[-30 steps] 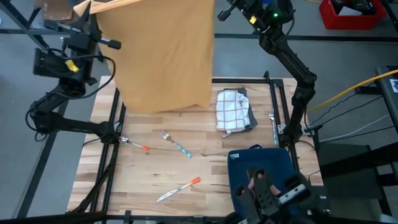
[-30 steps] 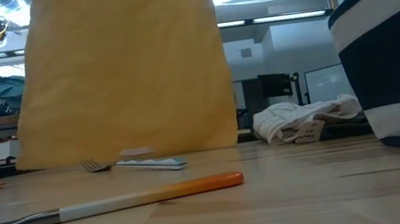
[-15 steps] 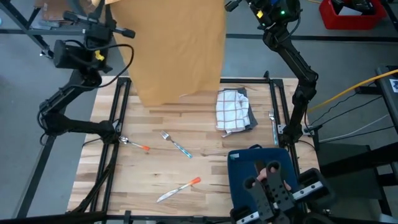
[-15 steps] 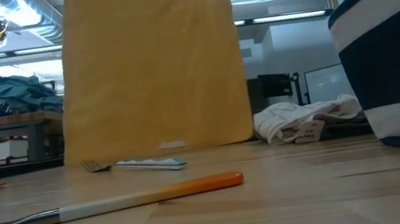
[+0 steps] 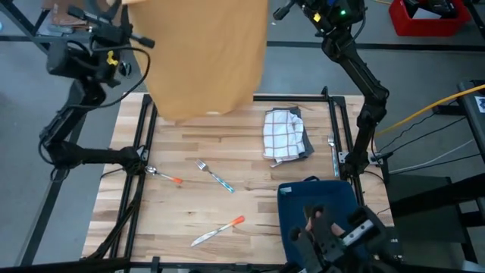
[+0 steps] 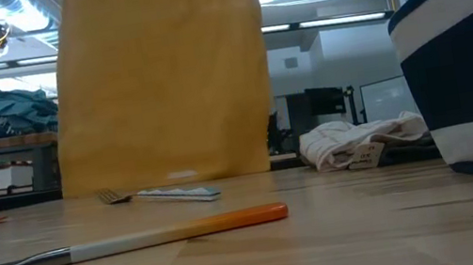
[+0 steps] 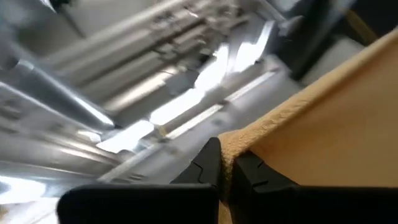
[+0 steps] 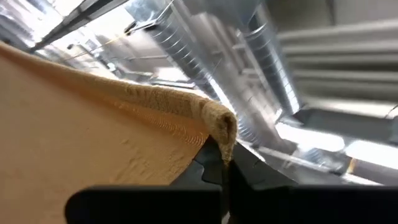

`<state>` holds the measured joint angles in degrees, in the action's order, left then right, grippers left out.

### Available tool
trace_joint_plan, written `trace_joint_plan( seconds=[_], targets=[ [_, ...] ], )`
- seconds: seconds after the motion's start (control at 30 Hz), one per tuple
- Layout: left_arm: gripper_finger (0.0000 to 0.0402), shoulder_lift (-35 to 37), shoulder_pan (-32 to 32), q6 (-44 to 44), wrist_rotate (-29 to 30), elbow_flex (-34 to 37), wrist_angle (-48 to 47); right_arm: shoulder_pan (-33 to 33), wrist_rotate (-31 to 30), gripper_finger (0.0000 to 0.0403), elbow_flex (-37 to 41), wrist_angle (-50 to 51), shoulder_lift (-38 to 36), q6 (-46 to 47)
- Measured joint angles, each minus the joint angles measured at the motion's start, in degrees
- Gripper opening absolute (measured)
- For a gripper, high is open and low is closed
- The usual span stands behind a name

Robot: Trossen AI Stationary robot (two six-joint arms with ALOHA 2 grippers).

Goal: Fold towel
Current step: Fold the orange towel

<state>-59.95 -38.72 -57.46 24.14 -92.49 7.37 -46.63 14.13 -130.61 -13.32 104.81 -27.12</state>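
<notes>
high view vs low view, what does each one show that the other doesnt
Only the high view shows both arms, with the left hand and right hand lifted at the tan towel's top corners, plus the spoon near the table's left edge. Only the low view shows the towel's bottom edge hanging about at tabletop level, and the room behind. Both show the towel, the fork, the orange-handled knife, the checkered cloth and the navy bin.

No legible text, label, brand, number or sign is found in any view. A small pale tag [image 6: 372, 155] is seen on the crumpled white cloth; unreadable.
</notes>
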Motion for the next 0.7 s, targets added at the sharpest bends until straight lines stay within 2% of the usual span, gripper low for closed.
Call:
trace_joint_plan(
  seconds=[0.2,0.33,0.57,0.7],
  targets=[
    [0.0,6.7,4.6,16.9,-0.2,0.0,-17.1,0.1,6.1,0.0003,0.0,11.8,-2.5,6.9],
    [0.0,9.9,7.2,21.7,-0.3,0.0,-21.4,2.0,10.9,0.0003,0.0,18.4,-5.1,7.8],
    [0.0,12.0,10.4,28.6,-0.7,0.0,-24.5,8.0,9.7,0.0003,0.0,25.5,-9.8,7.2],
    [0.0,12.2,12.5,33.8,-1.0,0.0,-30.8,11.3,5.7,0.0003,0.0,31.4,-11.7,5.7]
  ],
)
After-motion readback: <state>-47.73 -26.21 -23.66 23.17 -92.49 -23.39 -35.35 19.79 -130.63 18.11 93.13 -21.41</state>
